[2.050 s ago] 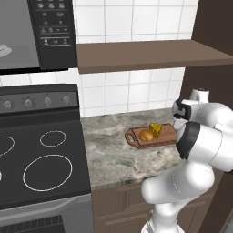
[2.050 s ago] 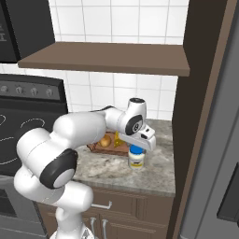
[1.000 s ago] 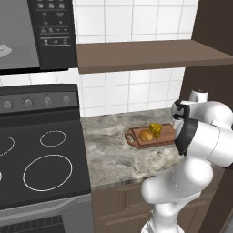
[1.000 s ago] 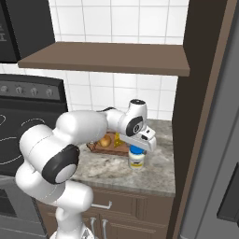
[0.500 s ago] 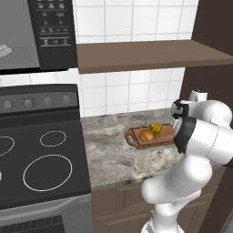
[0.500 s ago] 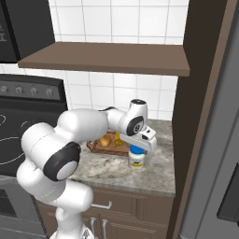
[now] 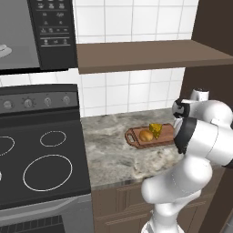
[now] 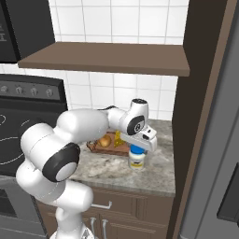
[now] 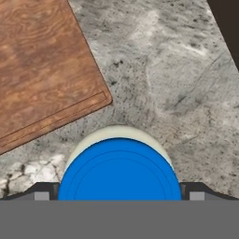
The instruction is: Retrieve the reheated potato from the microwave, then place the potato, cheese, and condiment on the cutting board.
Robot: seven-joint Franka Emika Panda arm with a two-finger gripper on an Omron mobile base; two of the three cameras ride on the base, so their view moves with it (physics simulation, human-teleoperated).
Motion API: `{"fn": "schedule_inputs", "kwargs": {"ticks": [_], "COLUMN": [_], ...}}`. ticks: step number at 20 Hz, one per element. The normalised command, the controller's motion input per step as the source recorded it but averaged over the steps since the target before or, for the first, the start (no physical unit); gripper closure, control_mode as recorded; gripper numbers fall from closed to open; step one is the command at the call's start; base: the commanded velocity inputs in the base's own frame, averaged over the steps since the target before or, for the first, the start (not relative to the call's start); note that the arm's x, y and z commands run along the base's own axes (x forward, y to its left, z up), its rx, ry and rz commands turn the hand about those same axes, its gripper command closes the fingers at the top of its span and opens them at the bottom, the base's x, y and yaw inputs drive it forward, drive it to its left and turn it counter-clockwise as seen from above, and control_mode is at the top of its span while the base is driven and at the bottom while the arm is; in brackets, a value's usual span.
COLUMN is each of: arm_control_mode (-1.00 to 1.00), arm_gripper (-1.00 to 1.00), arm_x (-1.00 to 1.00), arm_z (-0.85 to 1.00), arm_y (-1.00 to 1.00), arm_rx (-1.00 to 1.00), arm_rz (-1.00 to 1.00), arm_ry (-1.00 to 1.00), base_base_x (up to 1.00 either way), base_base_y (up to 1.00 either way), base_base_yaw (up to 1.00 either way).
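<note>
Now the gripper (image 9: 119, 193) is closed on the condiment (image 8: 137, 157), 1 fingertip on each side of its blue lid, holding it. The jar stands on the counter (image 8: 154, 170) just beside the cutting board (image 9: 42, 65). It looks light, rigid and smooth. Since earlier, the hand has barely shifted.

I'm seeing a blue lid (image 9: 119, 170) topping the pale condiment (image 8: 137, 158), white label showing. Cutting board (image 9: 42, 70) is reading reddish-brown, wood-grained. Potato (image 7: 145, 135) golden-brown, cheese (image 7: 155, 129) yellow. Counter (image 9: 177, 74) is showing mottled grey stone.
</note>
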Motion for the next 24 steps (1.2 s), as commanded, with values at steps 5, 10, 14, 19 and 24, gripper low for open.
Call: {"fn": "schedule_inputs", "kwargs": {"ticks": [5,10,14,19,24], "arm_control_mode": [-1.0,-1.0,-1.0,-1.0,-1.0], "arm_gripper": [1.0,1.0,1.0,1.0,1.0], "arm_x": [-0.12,0.1,0.35,0.39,0.35], "arm_z": [0.32,0.42,0.25,0.11,0.07], "arm_y": [0.0,0.0,0.04,0.03,0.02], "arm_rx": [0.0,0.0,0.02,0.07,0.08], "arm_rz": [0.0,0.0,0.0,0.0,0.0], "arm_ry": [-0.01,0.01,0.0,0.04,0.07], "base_base_x": [0.0,0.0,0.0,0.0,0.0], "base_base_y": [0.0,0.0,0.0,0.0,0.0], "base_base_yaw": [0.0,0.0,0.0,0.0,0.0]}}
